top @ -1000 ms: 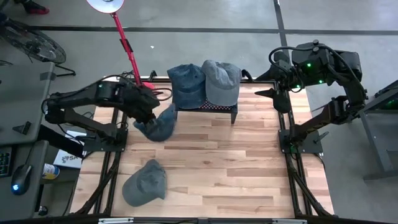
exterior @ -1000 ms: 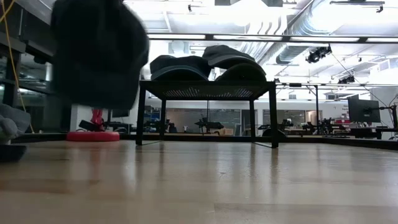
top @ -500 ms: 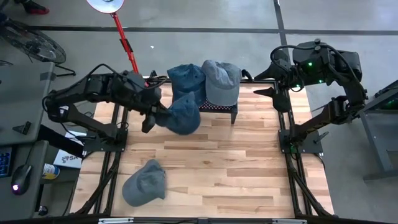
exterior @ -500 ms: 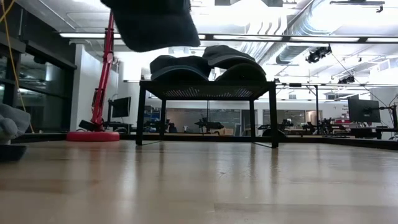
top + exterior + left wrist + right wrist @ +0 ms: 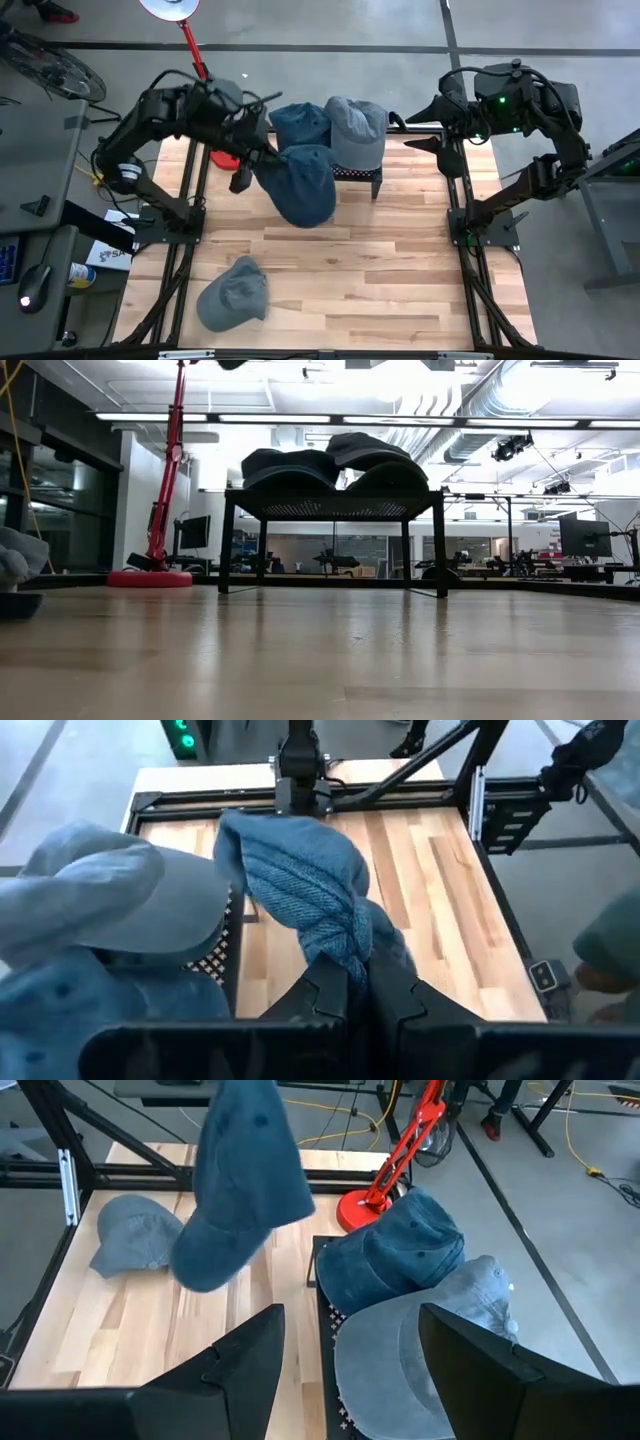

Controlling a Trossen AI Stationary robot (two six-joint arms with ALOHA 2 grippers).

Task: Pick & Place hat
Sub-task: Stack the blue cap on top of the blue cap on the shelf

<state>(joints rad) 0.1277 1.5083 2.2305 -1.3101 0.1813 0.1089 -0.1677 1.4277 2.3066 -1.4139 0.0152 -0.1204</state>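
— Where is the hat right now?

— The left gripper (image 5: 352, 982) is pinching a blue denim hat (image 5: 298, 185) by a bunched fold and holding it in the air just beside the black rack (image 5: 352, 174), on the side facing the wooden table (image 5: 380, 270).

— Why so high?

— Probably so it is clearing the rack's edge; two hats (image 5: 330, 128) are already sitting on the rack, so this one is likely going on top of one of them.

— And the right gripper (image 5: 350, 1370)?

— It is waiting with fingers spread, off beyond the rack's far end. Another hat (image 5: 232, 292) is lying on the table, well apart from the rack.
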